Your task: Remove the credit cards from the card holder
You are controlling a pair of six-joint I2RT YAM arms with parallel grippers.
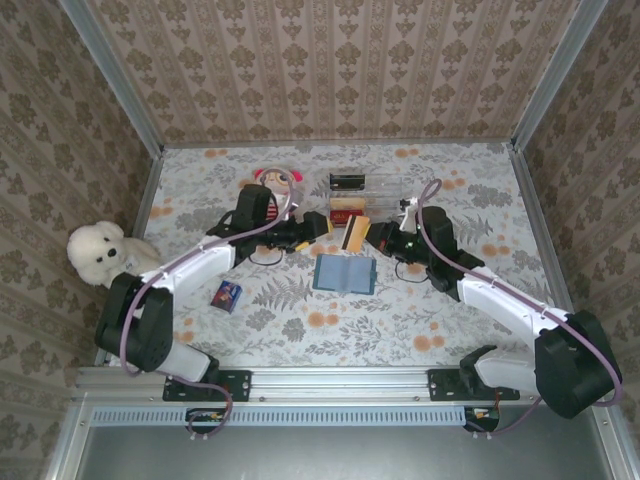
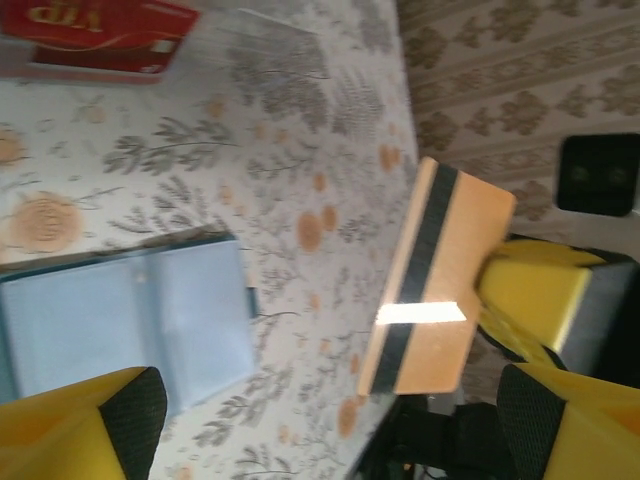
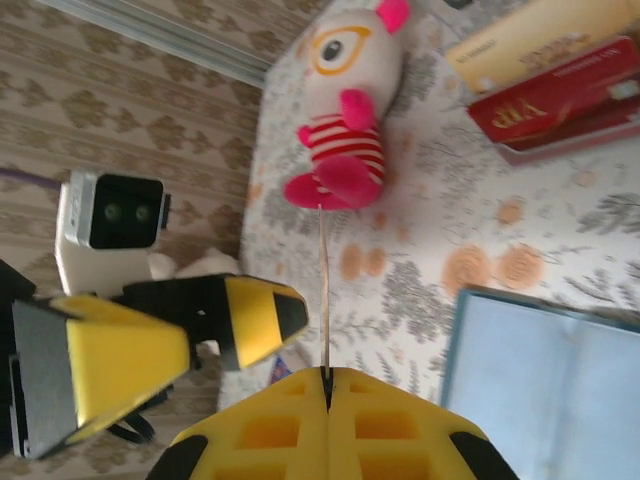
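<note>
I see my right pincer (image 3: 325, 375) clamped on the gold card (image 2: 440, 280), whose dark stripe shows but whose print is too blurred to read, my left pincer (image 1: 322, 226) spread wide beside it, the red card (image 2: 100, 30) marked "VIP" farther back, and the card holder (image 1: 344, 273) open on the desk (image 1: 450, 310) nearer me

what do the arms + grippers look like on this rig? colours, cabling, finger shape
Both the left arm and right arm have white links, black joint housings and a loose mauve cable alongside. Left gripper and right gripper: yellow wedge fingers with black tips; the right's show moulded square recesses. White-cased wrist camera, black face.
</note>
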